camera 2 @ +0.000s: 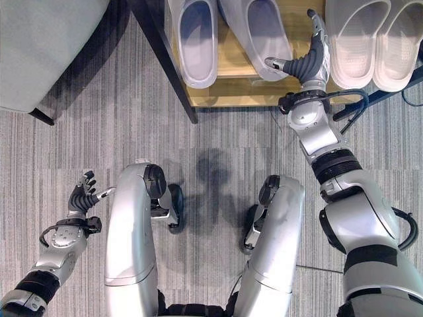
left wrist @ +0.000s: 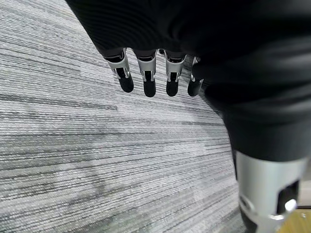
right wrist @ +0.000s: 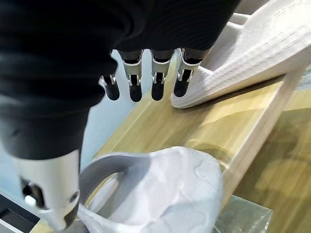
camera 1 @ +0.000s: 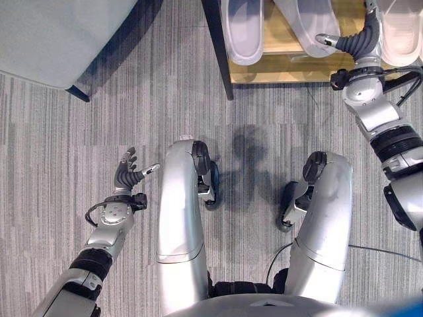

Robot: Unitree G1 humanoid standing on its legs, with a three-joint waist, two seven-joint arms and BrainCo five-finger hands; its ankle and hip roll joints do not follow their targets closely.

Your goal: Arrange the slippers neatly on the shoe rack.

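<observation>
Four slippers (camera 2: 198, 39) sit on the rack (camera 2: 231, 92), so little seems left; right hand (camera 2: 310, 63) hovers spread, left hand (camera 2: 82, 195) relaxed, empty.

Four slippers sit on one wooden shoe rack (camera 2: 231, 89), which lies at twelve o'clock in the head views. Two of them are pale lilac-grey: one slipper (camera 2: 197, 39) toward eleven o'clock and a second lilac slipper (camera 2: 261, 33) just beside it at twelve o'clock, tilted. The other two are cream-white: one cream slipper (camera 2: 357, 39) at one o'clock and its mate (camera 2: 400, 43) touching it at two o'clock. One grey upholstered seat (camera 2: 39, 46) stands at ten o'clock on the striped grey carpet (camera 2: 218, 132).
</observation>
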